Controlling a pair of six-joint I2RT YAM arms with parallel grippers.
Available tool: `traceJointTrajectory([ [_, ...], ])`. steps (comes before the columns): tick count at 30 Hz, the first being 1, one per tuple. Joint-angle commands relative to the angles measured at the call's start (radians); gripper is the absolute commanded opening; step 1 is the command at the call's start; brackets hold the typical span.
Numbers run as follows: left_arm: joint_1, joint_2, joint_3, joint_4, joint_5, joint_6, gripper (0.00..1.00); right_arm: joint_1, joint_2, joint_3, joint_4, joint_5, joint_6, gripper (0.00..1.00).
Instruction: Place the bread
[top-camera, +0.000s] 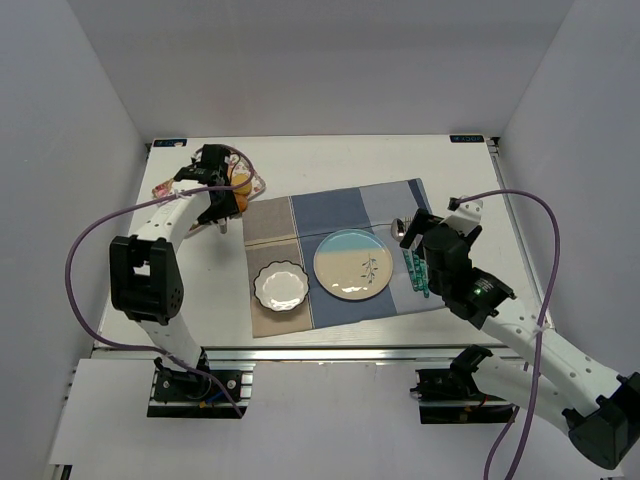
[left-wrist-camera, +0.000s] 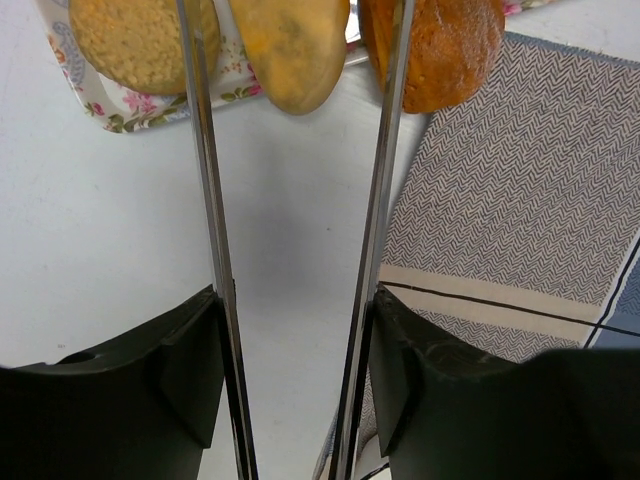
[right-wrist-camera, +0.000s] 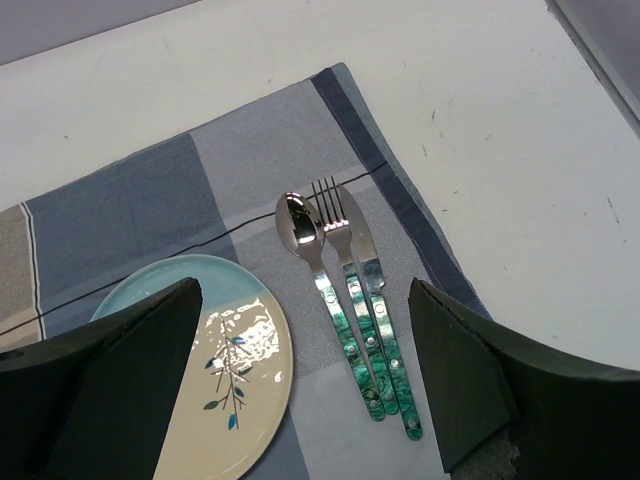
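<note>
While the elongated golden-yellow bread roll (left-wrist-camera: 290, 55) lay on the floral tray (left-wrist-camera: 110, 108), it was straddled by the half-open, empty left gripper (left-wrist-camera: 293, 20). Judged light, soft and crushable, it was best pinched gently across its middle.

Bright, even light from above, with soft shadows on the white bench (top-camera: 350, 160). Glare shines on the spoon (right-wrist-camera: 299, 224) and plate (right-wrist-camera: 250, 385).

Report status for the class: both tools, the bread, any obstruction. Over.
Left tool open, blades astride elongated golden-yellow bread roll at edge of floral tray. Right tool open, empty, over green-handled cutlery. Round buns crowd both sides of the roll.
</note>
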Motion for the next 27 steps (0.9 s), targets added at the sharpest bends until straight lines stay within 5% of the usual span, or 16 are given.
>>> traceJointTrajectory([
  [1, -0.001, -0.021, 0.046, -0.029, -0.013, 0.000, 0.63, -0.011, 0.006, -0.006, 0.041, 0.051, -0.013, 0.89],
  [18, 0.005, 0.052, 0.052, -0.037, -0.004, -0.021, 0.55, -0.022, -0.035, -0.026, 0.043, 0.035, 0.000, 0.89],
  [27, 0.005, 0.051, 0.071, -0.047, 0.017, -0.040, 0.32, -0.023, -0.061, -0.035, 0.049, 0.014, 0.004, 0.89],
])
